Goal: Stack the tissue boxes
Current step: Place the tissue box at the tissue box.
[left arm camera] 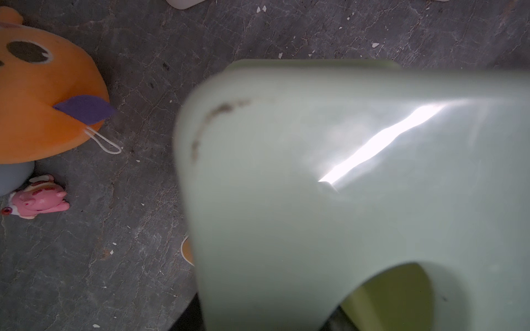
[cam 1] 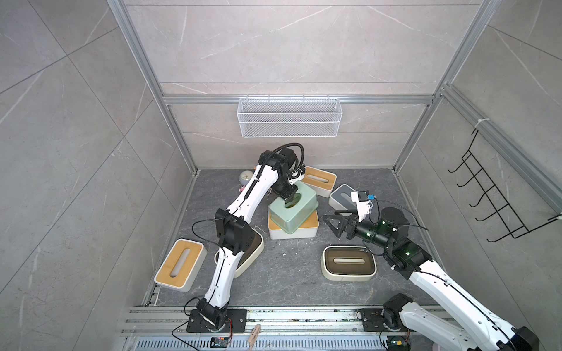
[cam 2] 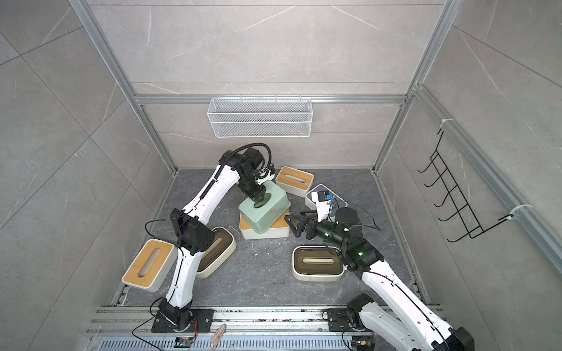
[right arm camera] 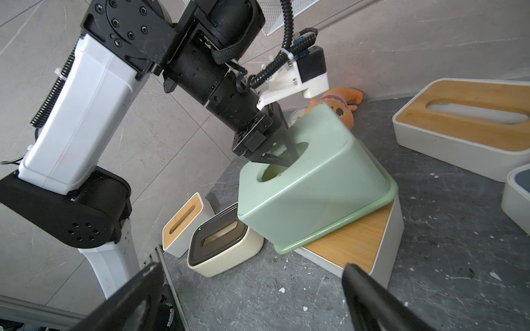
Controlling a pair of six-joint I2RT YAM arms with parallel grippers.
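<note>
1. My left end effector [cam 1: 287, 199] reaches down into the oval slot of the mint box [cam 1: 296, 214]. It is partly open inside the slot, as the right wrist view [right arm camera: 282, 159] shows.
2. The mint box sits tilted and skewed on a bamboo box [cam 1: 304, 233] in the middle of the desk [cam 1: 289, 279], with one corner hanging over the lid's edge.
3. My right end effector [cam 1: 330, 226] is spread wide and empty. It hovers just beside the stack and points at it.
4. A rear bamboo box [cam 1: 319, 180] lies just behind the stack. The grey box [cam 1: 340, 197] next to it is partly hidden in both top views by my right wrist camera.
5. The right cream box [cam 1: 349, 263] lies near my right end effector, on the front side. The left cream box [cam 1: 254, 256] is partly covered by my left elbow. The left bamboo box [cam 1: 181, 264] sits at the desk's left edge, well apart from the stack.
6. By the back wall, beyond the mint box, lie an orange fish [left arm camera: 43, 100], a pink toy [left arm camera: 37, 200] and a small clock [cam 1: 245, 176]. The clock's face is too small to read.
7. A dark smudge marks one corner of the mint box in the left wrist view.
8. A mesh basket [cam 1: 289, 117] hangs on the back wall and a hook rack [cam 1: 492, 194] on the right wall.
</note>
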